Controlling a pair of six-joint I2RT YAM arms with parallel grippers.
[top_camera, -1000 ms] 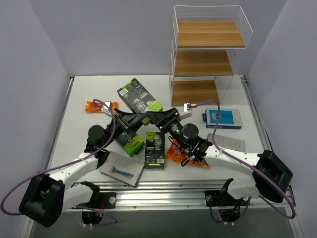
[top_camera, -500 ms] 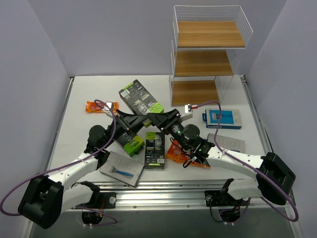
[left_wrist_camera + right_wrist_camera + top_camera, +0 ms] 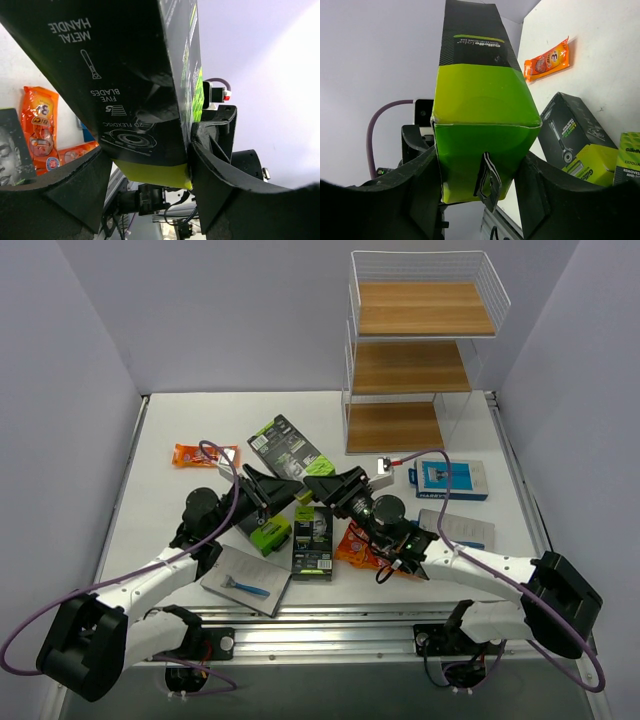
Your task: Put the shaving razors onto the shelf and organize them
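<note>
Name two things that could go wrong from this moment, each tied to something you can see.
1. The left gripper and right gripper both sit at the lime end of the raised black-and-lime box, so it could twist or drop during a handover.
2. Other razor packs lie close by. A falling box could scatter them.

The scene is lit brightly and evenly from above, and only short, soft shadows are cast on the white counter [image 3: 160, 490] beneath the arms. The overhead view is rendered sharp throughout. In both wrist views the black-and-lime razor box [image 3: 480, 110] is seen very close and slightly softened, its black faces are left in shade, and the pale wall behind is washed out.
</note>
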